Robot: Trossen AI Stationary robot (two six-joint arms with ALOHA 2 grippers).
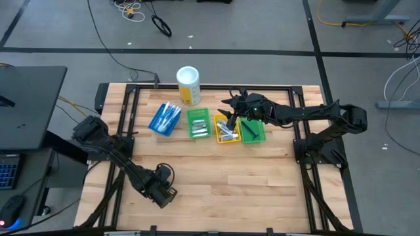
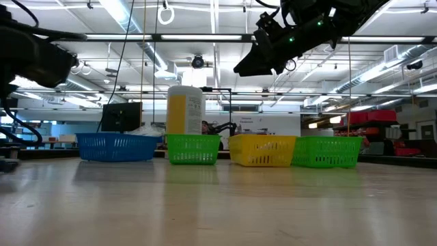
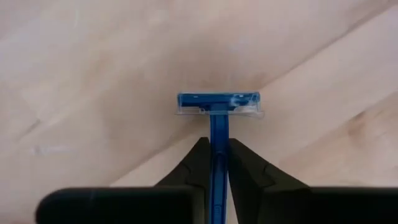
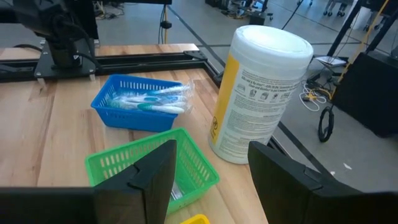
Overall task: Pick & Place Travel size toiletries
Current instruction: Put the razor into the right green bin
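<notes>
My left gripper (image 1: 164, 186) hangs over the near left part of the table and is shut on a blue razor (image 3: 217, 104), whose head sticks out past the fingertips (image 3: 202, 149). My right gripper (image 1: 227, 117) hovers open above the yellow bin (image 1: 225, 131) and shows high over the bins in the low view (image 2: 263, 58). Nothing lies between its fingers (image 4: 211, 158). White-and-teal toothbrushes (image 4: 149, 99) lie in the blue bin (image 1: 164, 119). Small silver tubes (image 1: 227, 135) lie in the yellow bin. My left gripper holds the razor by its slim blue handle (image 3: 217, 134), just behind the head, pinched between the two fingers. The fingers lie along the handle, and the head sits crosswise beyond their tips. The razor is above the wooden table top.
Four bins stand in a row at the table's far middle: blue, green (image 1: 198, 123), yellow, green (image 1: 252, 130). A tall white-and-yellow canister (image 1: 188, 85) stands behind them. Bare wood (image 1: 230, 177) stretches across the near half of the table.
</notes>
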